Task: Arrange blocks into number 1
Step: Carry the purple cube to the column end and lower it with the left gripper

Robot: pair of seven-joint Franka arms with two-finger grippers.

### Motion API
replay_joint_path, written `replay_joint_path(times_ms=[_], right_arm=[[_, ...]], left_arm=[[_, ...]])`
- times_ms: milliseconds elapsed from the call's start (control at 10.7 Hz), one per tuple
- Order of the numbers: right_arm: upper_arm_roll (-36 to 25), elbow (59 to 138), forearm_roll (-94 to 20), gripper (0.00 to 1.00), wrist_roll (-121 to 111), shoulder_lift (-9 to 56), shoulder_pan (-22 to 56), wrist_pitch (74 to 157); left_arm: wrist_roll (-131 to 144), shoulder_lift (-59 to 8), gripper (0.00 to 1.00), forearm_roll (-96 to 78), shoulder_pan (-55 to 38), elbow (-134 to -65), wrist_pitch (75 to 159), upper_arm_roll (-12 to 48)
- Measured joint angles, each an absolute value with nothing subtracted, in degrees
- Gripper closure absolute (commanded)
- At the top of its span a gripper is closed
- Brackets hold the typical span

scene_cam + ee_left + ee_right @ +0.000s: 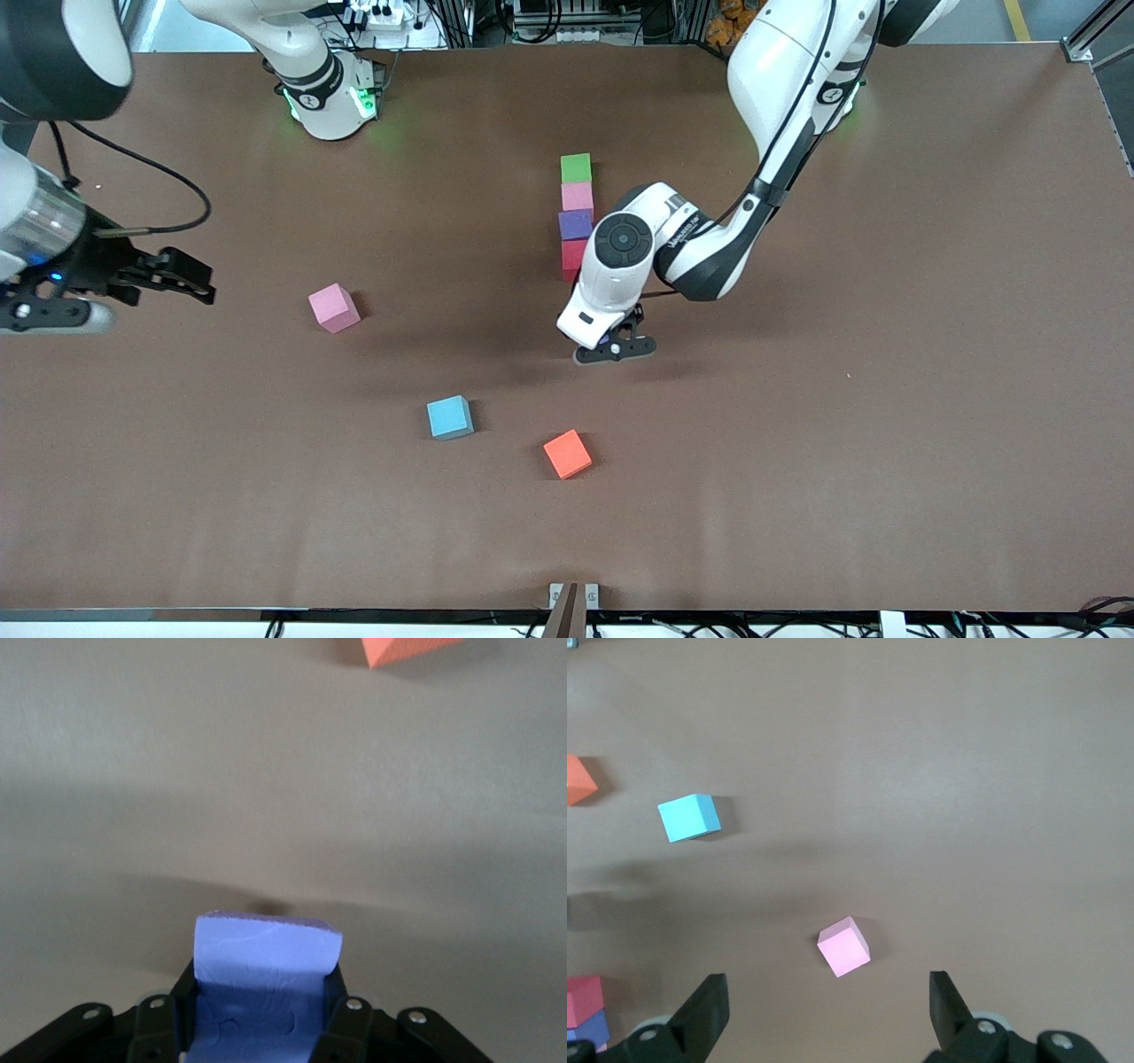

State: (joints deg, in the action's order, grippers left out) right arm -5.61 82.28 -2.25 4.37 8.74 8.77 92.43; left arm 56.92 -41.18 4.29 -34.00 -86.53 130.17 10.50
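Four blocks lie in a straight column mid-table: green [576, 167], pink [577, 196], purple [574, 224] and red [572, 257]. My left gripper [613, 349] hangs over bare table between the red block and the orange block [567, 454]. It is shut on a purple-blue block [266, 948], which fills the space between its fingers. A loose pink block [334, 307] and a light blue block [450, 417] lie apart on the table. My right gripper [190, 279] waits open at the right arm's end of the table, holding nothing. Its wrist view shows the pink block [844, 946] ahead of it.
The brown table [886, 399] has bare surface all around the loose blocks. The left arm's forearm [709, 257] reaches over the table beside the column. In the right wrist view the light blue block [688, 817] and the orange block [579, 780] lie farther off.
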Motion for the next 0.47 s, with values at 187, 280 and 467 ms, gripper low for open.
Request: replay_joint_path(times_ms=[187, 280, 467], right_arm=[[-5.6, 82.28, -2.26, 0.0, 1.82, 7.88, 7.02, 91.7], [-5.61, 82.35, -2.3, 0.0, 0.74, 7.91, 6.31, 91.32], [-5.59, 82.62, -2.32, 0.0, 0.34, 8.0, 5.97, 90.85]], left_arm=[[60.15, -40.87, 1.0, 4.38, -34.71, -87.25, 129.19, 11.08], [60.5, -40.69, 1.0, 4.99, -34.98, -87.96, 129.12, 11.12], [60.89, -40.61, 1.0, 7.18, -35.46, -88.97, 129.12, 11.46]])
